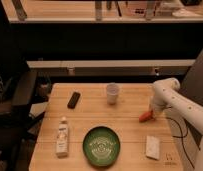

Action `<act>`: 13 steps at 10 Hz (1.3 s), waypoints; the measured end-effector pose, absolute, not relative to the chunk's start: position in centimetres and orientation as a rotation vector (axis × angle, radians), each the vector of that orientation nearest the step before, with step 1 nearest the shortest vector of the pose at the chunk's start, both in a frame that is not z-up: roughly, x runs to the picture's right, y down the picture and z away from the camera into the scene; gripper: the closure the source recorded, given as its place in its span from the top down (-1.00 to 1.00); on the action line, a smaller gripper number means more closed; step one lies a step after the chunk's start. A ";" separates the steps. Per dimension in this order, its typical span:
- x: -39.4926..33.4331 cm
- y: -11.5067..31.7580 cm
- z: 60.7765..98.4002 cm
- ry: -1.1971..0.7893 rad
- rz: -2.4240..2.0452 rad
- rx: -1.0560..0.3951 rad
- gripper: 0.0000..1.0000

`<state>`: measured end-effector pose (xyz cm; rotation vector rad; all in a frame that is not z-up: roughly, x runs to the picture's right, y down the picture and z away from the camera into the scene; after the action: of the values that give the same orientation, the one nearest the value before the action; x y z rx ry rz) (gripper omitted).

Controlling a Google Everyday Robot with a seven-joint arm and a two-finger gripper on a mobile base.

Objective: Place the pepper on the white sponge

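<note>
gripper (150, 114) hangs near the table's (95, 107) right edge, its fingers clamped on the orange-red pepper (144, 118). white sponge (153, 147) lies flat near the front right corner, apart from the pepper.

White rounded arm (169, 95), claw (150, 114) rt-side.
</note>
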<state>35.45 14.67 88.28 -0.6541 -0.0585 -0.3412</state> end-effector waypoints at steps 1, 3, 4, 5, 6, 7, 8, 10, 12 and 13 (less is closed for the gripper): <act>35.7 14.7 87.8 -0.057 -0.340 -0.656 -0.96; 35.4 14.9 87.2 -0.067 -0.343 -0.658 -0.96; 35.7 15.0 86.9 -0.065 -0.345 -0.659 -0.96; 36.0 15.0 86.4 -0.063 -0.348 -0.659 -0.96; 36.5 15.1 85.9 -0.062 -0.348 -0.660 -0.96; 36.5 15.3 85.5 -0.066 -0.351 -0.663 -0.96; 36.6 15.3 84.9 -0.067 -0.353 -0.663 -0.96; 36.9 15.7 84.2 -0.070 -0.357 -0.666 -0.96; 37.1 16.7 83.5 -0.073 -0.365 -0.675 -0.96; 37.2 17.2 83.0 -0.074 -0.367 -0.674 -0.96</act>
<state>37.22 17.15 82.98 -0.6742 -0.0742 -0.3674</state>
